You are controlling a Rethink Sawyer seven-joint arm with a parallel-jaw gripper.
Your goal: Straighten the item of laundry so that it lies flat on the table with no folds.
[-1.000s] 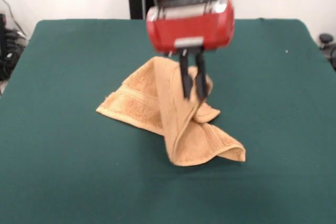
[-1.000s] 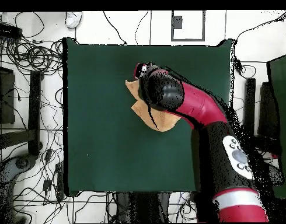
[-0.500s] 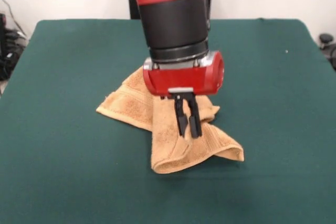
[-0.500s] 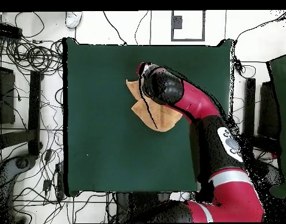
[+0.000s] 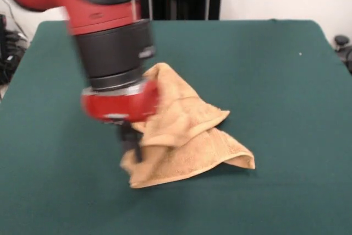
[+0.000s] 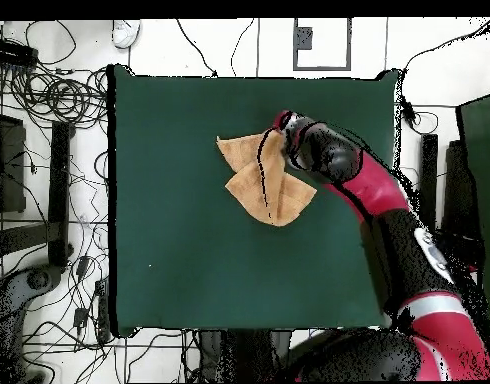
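Dark green felt covers the wide worktop [image 5: 286, 81], which fills most of the front view and is seen as a large square in the upper middle of the overhead view [image 6: 189, 250]. Tangled cables [image 6: 49, 100] are seen on the floor along the left edge of the overhead view.

A tan towel [image 5: 184, 141] lies crumpled slightly left of the centre of the front view, folded over itself in several layers, with one rounded corner reaching toward the lower right and a peak raised near the middle. In the overhead view the towel [image 6: 264, 185] is found in the upper middle of the green surface, with a dark crease running down it.

The red and black arm [image 5: 104, 31] comes down from the upper left of the front view, and its red wrist ring is seen just left of the towel. The jaws [image 5: 130, 146] are blurred and partly hidden at the towel's lower left edge, touching the cloth; they are closed and clamped on it. In the overhead view the arm [image 6: 389, 220] enters from the lower right and ends at the towel's right side.
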